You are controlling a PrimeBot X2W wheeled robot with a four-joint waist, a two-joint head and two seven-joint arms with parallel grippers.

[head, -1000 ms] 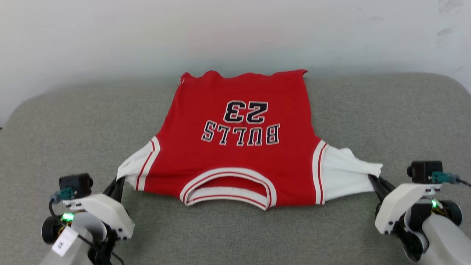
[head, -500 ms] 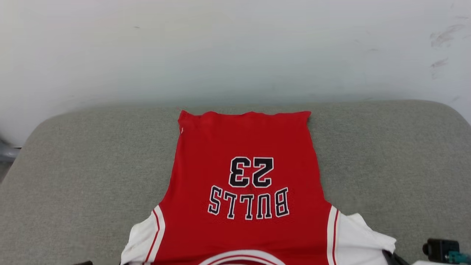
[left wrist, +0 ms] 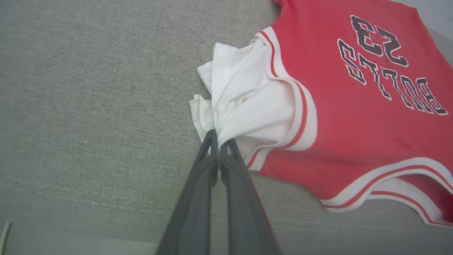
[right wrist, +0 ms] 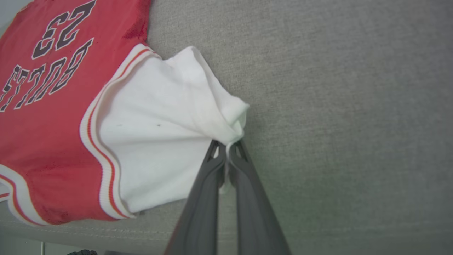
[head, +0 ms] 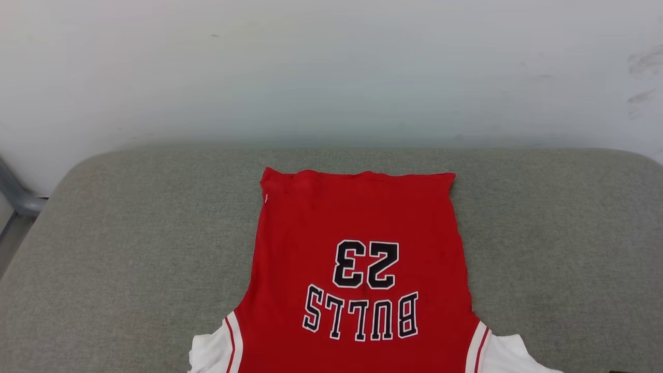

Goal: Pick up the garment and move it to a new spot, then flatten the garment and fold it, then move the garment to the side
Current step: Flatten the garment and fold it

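Two shut claws, left claw (left wrist: 219, 141) and right claw (right wrist: 228, 143), pinch the white sleeve tips of the garment (head: 357, 217), spread print-up on the grey cushion (head: 129, 207), hem toward its far edge; thin limp cloth, probably best gripped at sleeves.

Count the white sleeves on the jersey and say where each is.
2. The left sleeve is bunched in the shut left gripper; the right sleeve is pinched in the shut right gripper. Both are at the jersey's near end. None looks hidden.
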